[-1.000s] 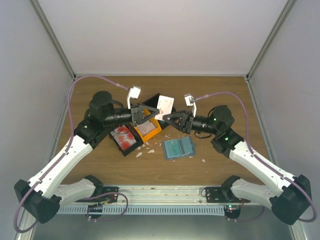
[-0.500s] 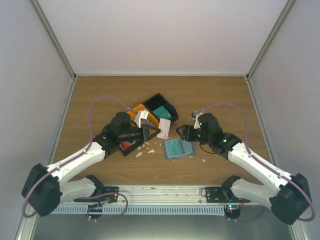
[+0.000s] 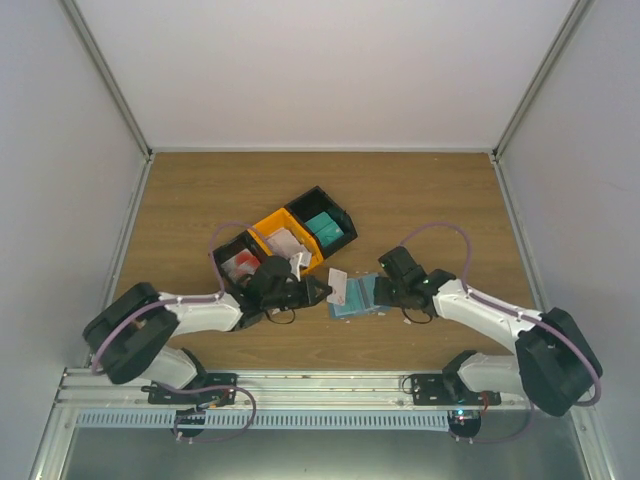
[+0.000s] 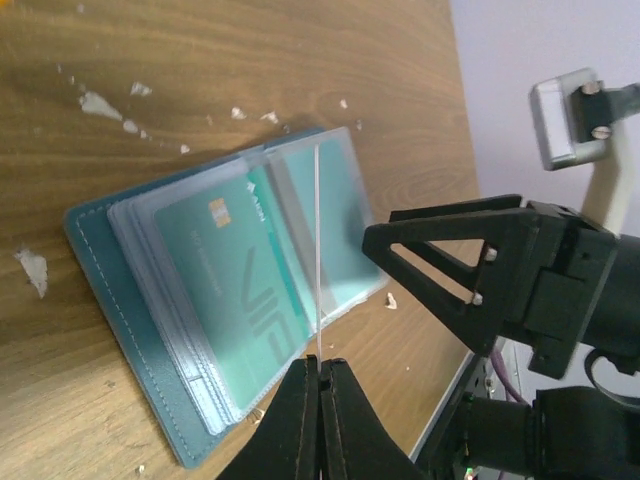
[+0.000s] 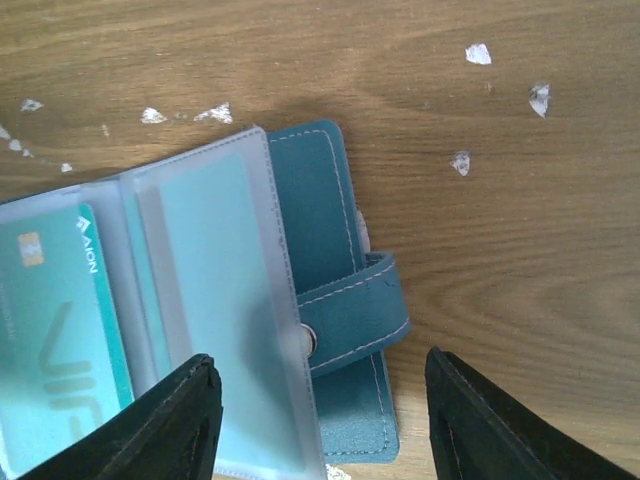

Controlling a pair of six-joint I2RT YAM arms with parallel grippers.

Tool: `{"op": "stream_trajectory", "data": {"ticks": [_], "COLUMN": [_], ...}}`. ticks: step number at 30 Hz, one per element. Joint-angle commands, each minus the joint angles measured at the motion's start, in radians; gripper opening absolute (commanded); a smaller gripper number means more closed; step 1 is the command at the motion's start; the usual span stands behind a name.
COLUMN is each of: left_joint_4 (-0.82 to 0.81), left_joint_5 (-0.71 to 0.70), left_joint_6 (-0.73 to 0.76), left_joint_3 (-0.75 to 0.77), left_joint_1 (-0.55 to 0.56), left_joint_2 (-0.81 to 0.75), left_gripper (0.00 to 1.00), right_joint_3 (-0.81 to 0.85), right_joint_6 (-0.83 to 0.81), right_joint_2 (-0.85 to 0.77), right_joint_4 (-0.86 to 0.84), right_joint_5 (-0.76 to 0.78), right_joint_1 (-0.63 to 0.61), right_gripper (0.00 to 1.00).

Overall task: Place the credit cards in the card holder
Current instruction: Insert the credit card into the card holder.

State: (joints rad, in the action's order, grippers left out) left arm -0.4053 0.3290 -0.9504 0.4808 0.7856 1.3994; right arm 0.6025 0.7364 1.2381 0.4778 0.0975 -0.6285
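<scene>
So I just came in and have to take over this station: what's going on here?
The left gripper has its jaws shut on a credit card, held on edge over the clear sleeves of the open card holder. The right gripper hovers over the holder's strap side, jaws open and holding nothing. The card is not yet in a sleeve.

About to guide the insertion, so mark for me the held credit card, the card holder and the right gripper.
credit card (image 3: pixel 337 286): top external view, middle of its white face.
card holder (image 5: pixel 312 200): right wrist view, its bare teal cover.
right gripper (image 5: pixel 318 360): right wrist view, midway between its open fingertips.
</scene>
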Motion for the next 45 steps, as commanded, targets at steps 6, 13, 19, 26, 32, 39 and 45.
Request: {"op": "stream_trajectory", "data": {"ticks": [6,13,19,26,32,39,45], "left_joint_4": [-0.3,-0.32,-0.347,-0.361,-0.335,-0.357,-0.385], "left_joint_5": [-0.104,-0.155,-0.132,-0.138,-0.165,-0.16,-0.134], "left_joint_6": [-0.163,-0.221,-0.235,-0.24,-0.252,-0.259,-0.268], "left_joint_3": [-0.015,0.001,0.0,-0.012,-0.004,-0.011,0.003], "left_joint_1": [0.055,0.076,0.076,0.076,0.075,0.075,0.071], "left_joint_2": [0.155,0.218,0.263,0.28,0.306,0.336,0.383], "left_gripper": [0.0,0.0,0.0,0.0,0.0,0.0,0.0], "right_joint_3": [-0.048,-0.119,-0.133,-0.123,-0.119,-0.127,-0.13], "right_joint_6": [0.046,0.093,0.11,0.132,0.135,0.137,0.132], "right_joint_2": [0.075,0.068,0.086,0.085,0.104,0.106,0.11], "right_joint_4": [-0.034,-0.08,-0.108,-0.103,-0.095,-0.103,-0.105], "right_joint_5": [-0.003,-0.072,-0.153,-0.197,-0.174,-0.173,-0.177], "right_joint_1": [-0.001,0.001,-0.003,-0.017,-0.017,-0.017,-0.019], "right_gripper": [0.51,0.37,0.27,0.26,0.26,0.27,0.27]}}
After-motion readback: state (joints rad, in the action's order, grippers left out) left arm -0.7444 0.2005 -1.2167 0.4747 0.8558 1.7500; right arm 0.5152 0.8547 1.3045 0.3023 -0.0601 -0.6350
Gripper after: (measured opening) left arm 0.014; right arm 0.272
